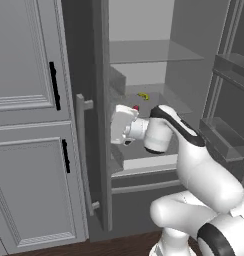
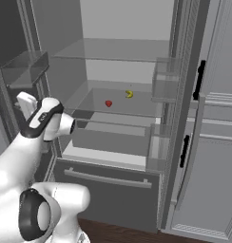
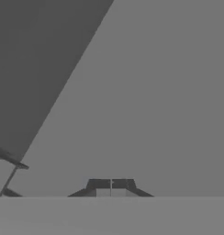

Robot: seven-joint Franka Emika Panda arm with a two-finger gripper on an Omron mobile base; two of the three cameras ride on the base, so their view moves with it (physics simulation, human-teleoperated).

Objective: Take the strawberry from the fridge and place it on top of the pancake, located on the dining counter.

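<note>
Open fridge [image 2: 84, 71] | strawberry [image 2: 108, 103] on middle shelf, near yellow item [image 2: 130, 94] | claw [image 3: 111, 183] fully closed, holding nothing

Nothing can be read here — no text, label, brand, number or sign stands on the fridge [image 2: 122, 142], its shelves, or the cabinets [image 1: 29, 125] beside the fridge.

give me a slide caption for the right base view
Open fridge with strawberry and a yellow item on a shelf, arm at left.
</note>
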